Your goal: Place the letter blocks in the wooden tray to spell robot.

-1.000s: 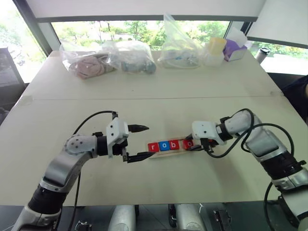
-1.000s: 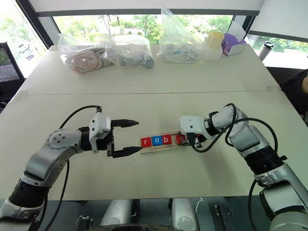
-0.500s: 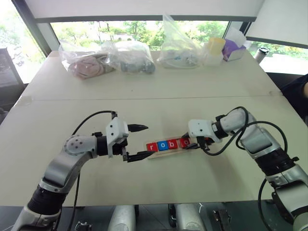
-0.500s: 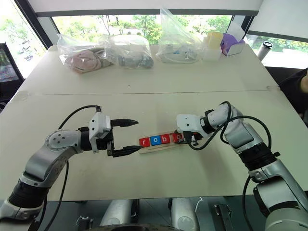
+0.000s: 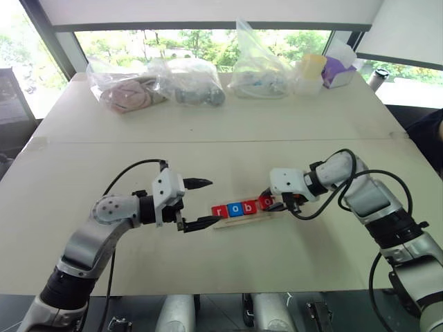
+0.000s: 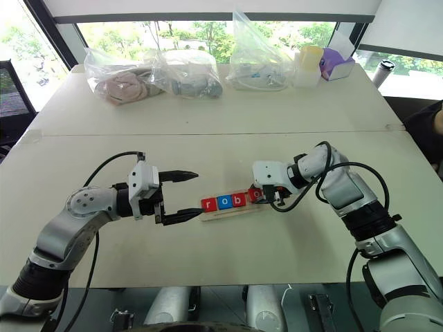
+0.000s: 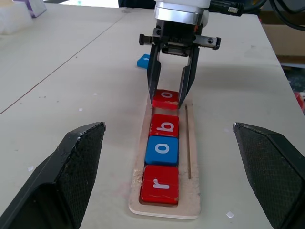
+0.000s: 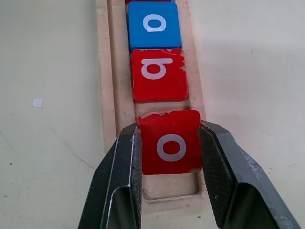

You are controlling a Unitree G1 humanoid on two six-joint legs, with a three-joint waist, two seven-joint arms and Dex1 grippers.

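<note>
Far edge of table [image 5: 228, 131]: three clear plastic bags [image 5: 187, 81] of items, a yellow-lidded container [image 5: 310, 72], a purple tissue box [image 5: 337, 71].

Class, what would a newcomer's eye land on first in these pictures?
Mid-table, the wooden tray holds red r, blue o and red b in a row. The right gripper pinches a red o at the fourth slot. The left gripper gapes open by the tray's r end.

Bright daylight enters through the windows [image 5: 208, 45] along the frame's top, slightly overexposed; the bench [image 5: 228, 131] is evenly lit, shadows soft.
</note>
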